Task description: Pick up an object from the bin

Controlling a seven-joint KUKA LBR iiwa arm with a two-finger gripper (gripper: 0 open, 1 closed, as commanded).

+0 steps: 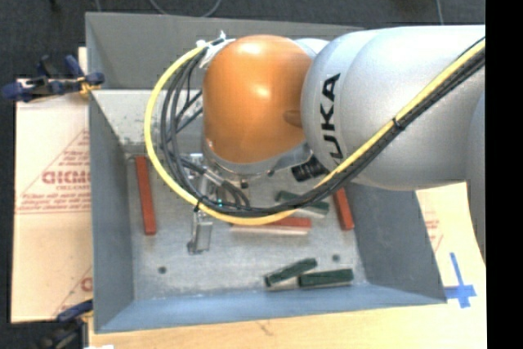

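The bin (237, 270) floor lies bare at the view's lower left, between the red stick (147, 196) by the left wall and two dark green pieces (325, 279) near the lower wall. The arm (392, 118), its orange cover (249, 98) and cables (163, 135) overhang the upper half. A pale stick (270, 230) lies across the middle; a second red stick (344, 208) flanks the right wall.

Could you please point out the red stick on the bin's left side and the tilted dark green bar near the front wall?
Red stick (146, 196): camera view, middle of its length.
Tilted dark green bar (290, 273): camera view, its middle.
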